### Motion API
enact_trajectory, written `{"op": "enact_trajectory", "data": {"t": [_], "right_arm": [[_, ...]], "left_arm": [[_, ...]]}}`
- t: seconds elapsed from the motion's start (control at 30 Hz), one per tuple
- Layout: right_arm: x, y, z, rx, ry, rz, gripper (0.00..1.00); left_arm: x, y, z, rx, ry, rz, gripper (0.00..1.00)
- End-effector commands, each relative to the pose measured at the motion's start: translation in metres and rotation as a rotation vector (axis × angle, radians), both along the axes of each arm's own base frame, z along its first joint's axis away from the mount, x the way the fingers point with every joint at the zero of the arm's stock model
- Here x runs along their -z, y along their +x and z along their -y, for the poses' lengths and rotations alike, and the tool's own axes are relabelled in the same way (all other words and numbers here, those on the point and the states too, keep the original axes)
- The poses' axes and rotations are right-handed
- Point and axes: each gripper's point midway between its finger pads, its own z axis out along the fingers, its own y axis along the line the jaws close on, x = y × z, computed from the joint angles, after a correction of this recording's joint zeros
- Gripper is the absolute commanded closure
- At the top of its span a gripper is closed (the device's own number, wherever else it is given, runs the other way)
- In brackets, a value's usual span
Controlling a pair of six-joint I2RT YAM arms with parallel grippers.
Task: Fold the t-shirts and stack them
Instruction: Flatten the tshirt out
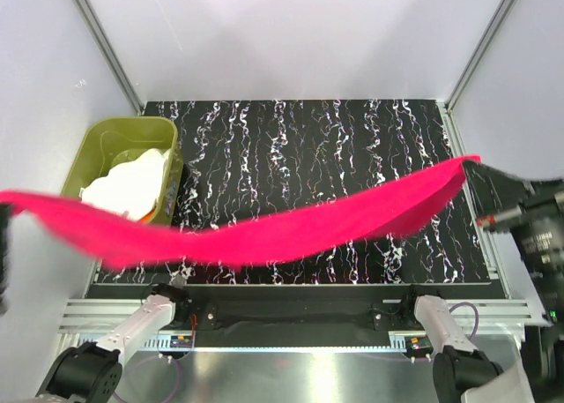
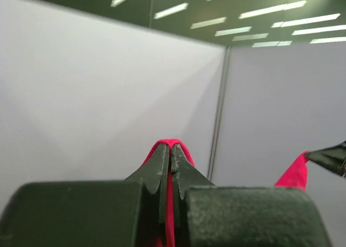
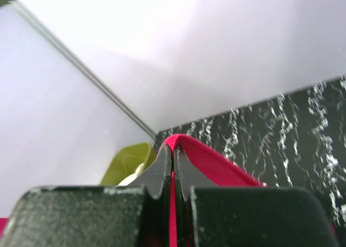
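Note:
The crimson-red t-shirt (image 1: 264, 235) hangs stretched in the air across the whole table, sagging in the middle. My left gripper (image 1: 4, 211) at the far left edge is shut on its left end; in the left wrist view red cloth (image 2: 168, 144) is pinched between the closed jaws. My right gripper (image 1: 480, 178) at the far right is shut on the right end, and red cloth (image 3: 211, 158) shows between its jaws too. White to cream t-shirts (image 1: 128, 184) lie piled in the olive-green tub (image 1: 119, 134) at the back left.
The black marbled table top (image 1: 308, 147) lies under the shirt. Metal frame posts (image 1: 106, 41) and white walls close in the sides and back. The tub also shows in the right wrist view (image 3: 127, 160).

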Motion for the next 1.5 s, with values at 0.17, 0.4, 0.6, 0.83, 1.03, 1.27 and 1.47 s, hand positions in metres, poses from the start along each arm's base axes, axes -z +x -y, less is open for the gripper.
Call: {"op": "enact_trajectory", "data": {"t": [0.17, 0.4, 0.6, 0.83, 1.03, 1.27, 1.47], "right_arm": [[0.047, 0.074, 0.026, 0.091, 0.056, -0.154, 1.0], [0.167, 0.213, 0.066, 0.216, 0.129, -0.576, 1.0], [0.294, 0.311, 0.106, 0.337, 0.113, -0.894, 1.0], [0.401, 0.418, 0.131, 0.289, 0.102, -0.983, 1.0], [0.434, 0.449, 0.145, 0.293, 0.058, -1.039, 1.0], [0.382, 0.456, 0.144, 0.3, 0.09, -0.924, 1.0], [0.289, 0.436, 0.139, 0.314, 0.121, -0.703, 1.0]], "left_arm": [[0.036, 0.13, 0.05, 0.075, 0.044, -0.194, 1.0], [0.168, 0.338, 0.09, -0.068, 0.236, -0.528, 1.0], [0.292, 0.491, 0.106, -0.101, 0.321, -0.788, 1.0], [0.431, 0.61, 0.112, -0.055, 0.28, -0.99, 1.0], [0.452, 0.627, 0.118, -0.002, 0.198, -1.013, 1.0], [0.379, 0.625, 0.104, 0.017, 0.082, -0.892, 1.0], [0.247, 0.574, 0.098, 0.036, -0.002, -0.651, 1.0]]}}
